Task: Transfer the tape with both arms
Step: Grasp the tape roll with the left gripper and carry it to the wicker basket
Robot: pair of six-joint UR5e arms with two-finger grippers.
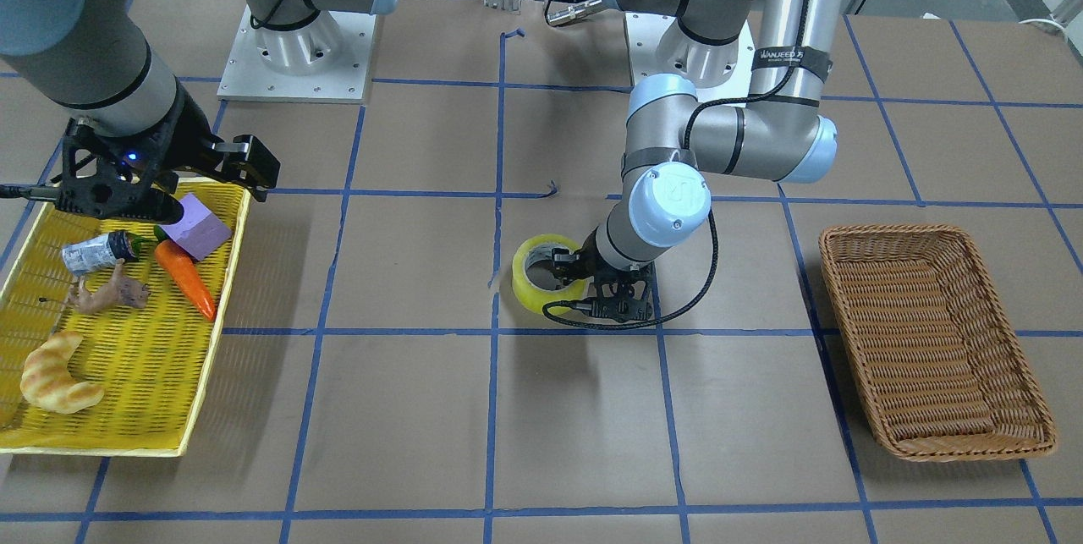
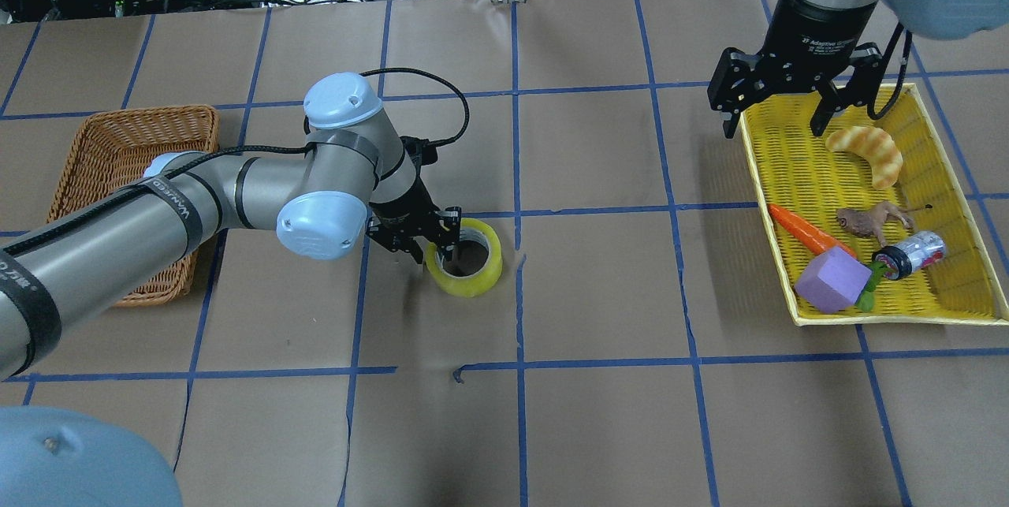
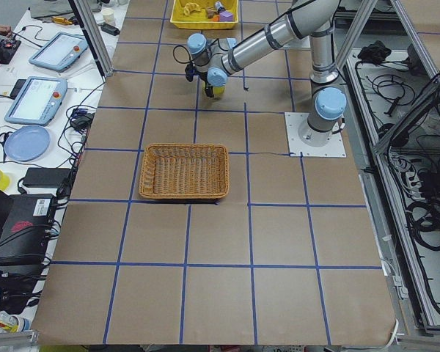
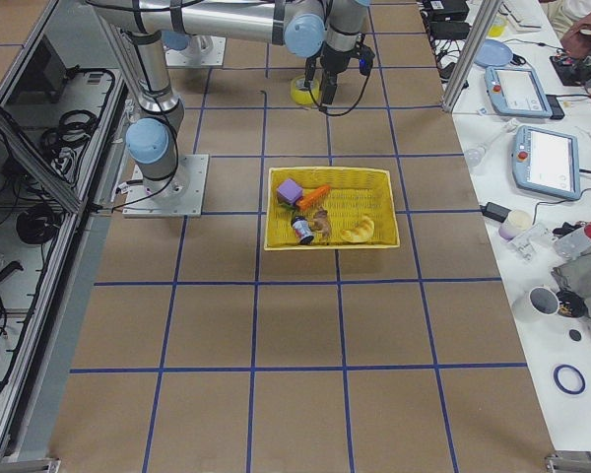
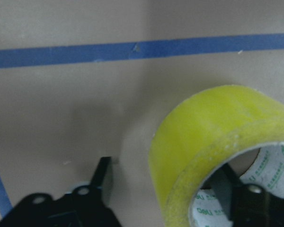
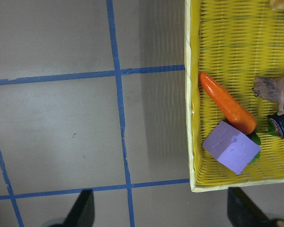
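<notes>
left gripper (image 2: pixel 437 253) spread astride the tape (image 2: pixel 473 283) wall, one finger inside its core; right gripper (image 2: pixel 775 124) spread too.

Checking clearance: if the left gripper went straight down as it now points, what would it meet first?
Probably the brown paper-covered table: the left gripper stands open astride the wall of the translucent yellow-green tape roll, one finger inside its core. Remaining height unclear.

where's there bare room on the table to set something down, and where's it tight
Bare paper: the wide stretch between the tape and the yellow tray, and the row of squares nearest the robot. The wicker basket is empty. Crowded: the tray's end with the carrot, block and bottle, and around the left gripper.
</notes>
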